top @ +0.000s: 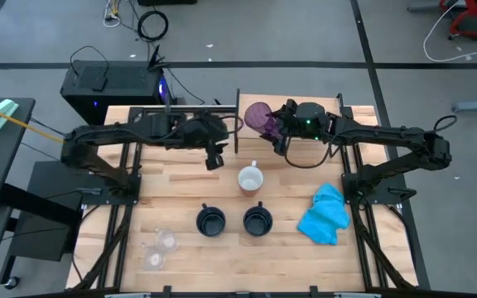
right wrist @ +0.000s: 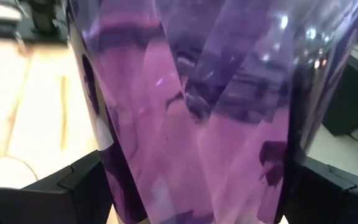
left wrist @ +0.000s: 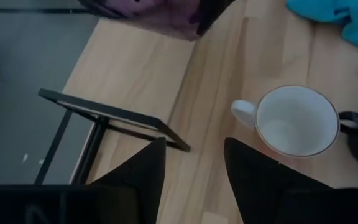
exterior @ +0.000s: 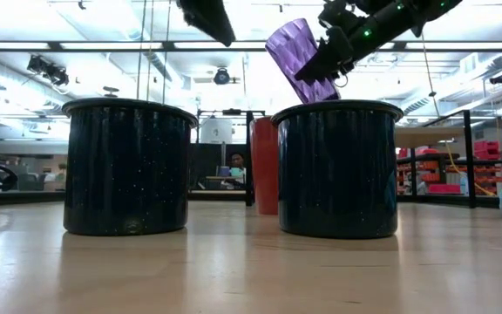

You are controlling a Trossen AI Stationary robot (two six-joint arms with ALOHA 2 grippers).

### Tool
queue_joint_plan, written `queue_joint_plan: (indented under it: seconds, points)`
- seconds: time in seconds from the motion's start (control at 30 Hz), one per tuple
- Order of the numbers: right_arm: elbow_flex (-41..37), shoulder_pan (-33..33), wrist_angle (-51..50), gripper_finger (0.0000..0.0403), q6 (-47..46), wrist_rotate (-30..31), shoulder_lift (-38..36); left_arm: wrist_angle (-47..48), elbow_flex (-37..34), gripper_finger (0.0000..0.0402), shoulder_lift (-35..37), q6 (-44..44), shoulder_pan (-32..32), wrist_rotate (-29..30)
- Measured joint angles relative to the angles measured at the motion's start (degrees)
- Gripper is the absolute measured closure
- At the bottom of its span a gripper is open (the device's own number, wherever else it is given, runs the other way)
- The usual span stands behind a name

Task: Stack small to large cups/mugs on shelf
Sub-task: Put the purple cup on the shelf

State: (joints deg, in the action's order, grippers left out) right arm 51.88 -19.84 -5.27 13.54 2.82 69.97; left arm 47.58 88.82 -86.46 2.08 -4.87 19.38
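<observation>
The right gripper (top: 278, 124), clamped on the tilted purple tumbler (top: 259, 117), held it in the air above the shelf (top: 305, 108) at the table's far side. The left gripper (top: 214, 159), fingers parted and empty, hung beside the white-inside mug (top: 249, 179); two navy mugs (top: 211, 221) stood nearer.

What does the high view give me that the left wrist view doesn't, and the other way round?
Only the high view shows both navy mugs, the two clear cups and the right hand gripping the purple tumbler. Only the left wrist view shows the gap between the left hand fingers, with nothing in it. Both show the white-inside mug, the blue cloth and the black shelf frame.
</observation>
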Motion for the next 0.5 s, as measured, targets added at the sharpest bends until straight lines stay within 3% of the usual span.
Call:
queue_joint_plan:
  seconds: [0.3, 0.5]
  points:
    - [-0.04, -2.37, 6.88, 0.0043, -1.25, -7.25, 0.09, -15.05, -16.11, 0.0247, 9.99, -0.31, 0.67, -1.87]
    - [-4.50, -3.75, 16.52, 0.0044, -3.09, -9.91, 0.15, -34.15, -28.27, 0.0258, 13.71, 0.12, 0.85, -4.53]
